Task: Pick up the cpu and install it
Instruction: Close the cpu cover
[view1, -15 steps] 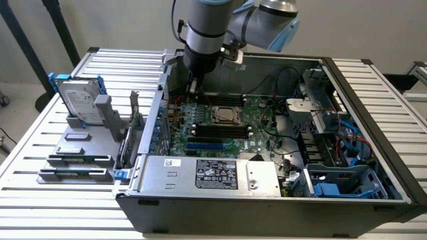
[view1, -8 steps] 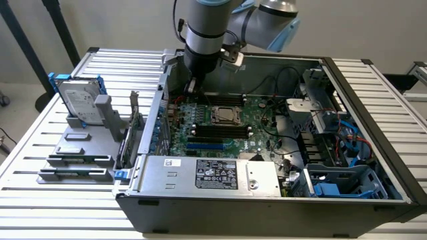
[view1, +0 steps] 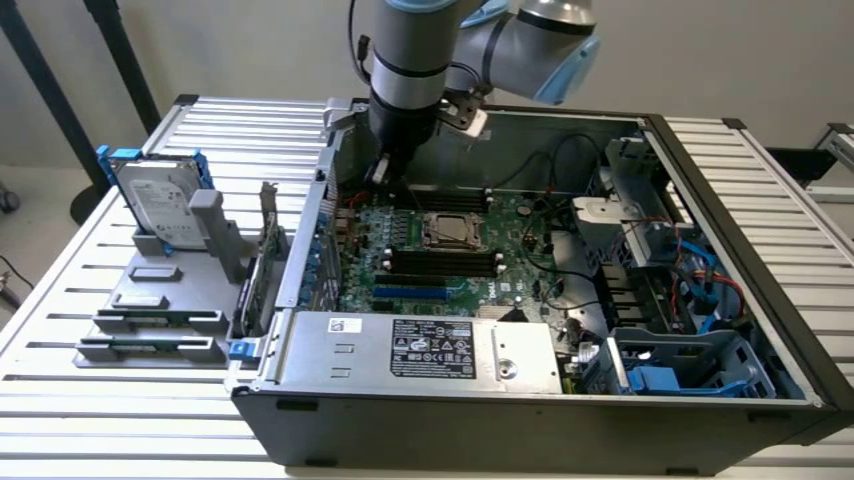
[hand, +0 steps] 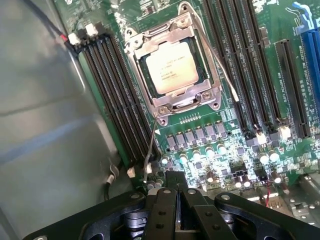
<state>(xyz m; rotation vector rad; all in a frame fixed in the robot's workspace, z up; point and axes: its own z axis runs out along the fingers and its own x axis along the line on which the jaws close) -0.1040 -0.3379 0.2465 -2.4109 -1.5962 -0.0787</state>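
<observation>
Silver-grey cpu (hand: 172, 67) lies flat in the socket frame (hand: 142, 47) at the middle of the green motherboard (hand: 197, 119), inside the open computer case (view1: 534, 420). Gripper (hand: 176, 182) has its fingers pressed together with nothing between them and hovers over the board just beside the socket, on its far side toward the exterior view's left, apart from the cpu. Hard drive (view1: 160, 205) stands on the grey tray (view1: 147, 300) outside the case, at the exterior view's left.

A white slatted metal counter (view1: 80, 420) carries an open dark grey computer case (view1: 534, 425). Inside lie a green motherboard (view1: 514, 275) with long black memory slots (hand: 107, 90), a silver labelled power supply box (view1: 400, 345) and blue plastic drive bays (view1: 667, 380). At the exterior view's left, a large silver hard drive in a blue bracket (view1: 158, 200) stands upright behind grey slotted tray blocks (view1: 150, 345).
</observation>
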